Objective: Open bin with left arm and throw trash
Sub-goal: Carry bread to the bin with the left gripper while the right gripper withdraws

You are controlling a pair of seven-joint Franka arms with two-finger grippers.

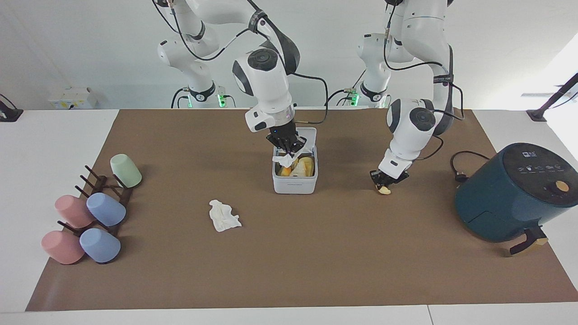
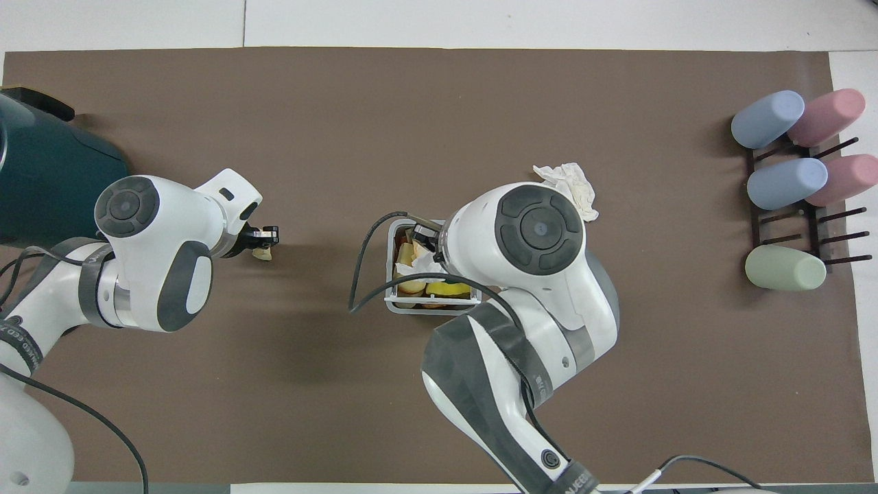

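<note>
Small white squarish plastic bin [image 1: 294,179] with rounded corners standing open at the middle of the brown-covered desk [image 1: 316,253], lid tipped up toward the robots, coloured food scraps inside. Right gripper [image 1: 288,149] over the bin's open top, clamped on a crumpled white paper tissue [image 1: 284,160] hanging into the opening. Second crumpled white tissue [image 1: 223,215] lying on the desk, farther from the robots than the bin and toward the right arm's end. Left gripper [image 1: 384,183] down at the desk beside the bin, toward the left arm's end, closed around a small pale yellow-tan curved food scrap [image 1: 384,190]. Dark teal air fryer [image 1: 515,192] well apart from the bin at the left arm's end; pastel cups on a dark rack [image 1: 90,212] at the right arm's end.
</note>
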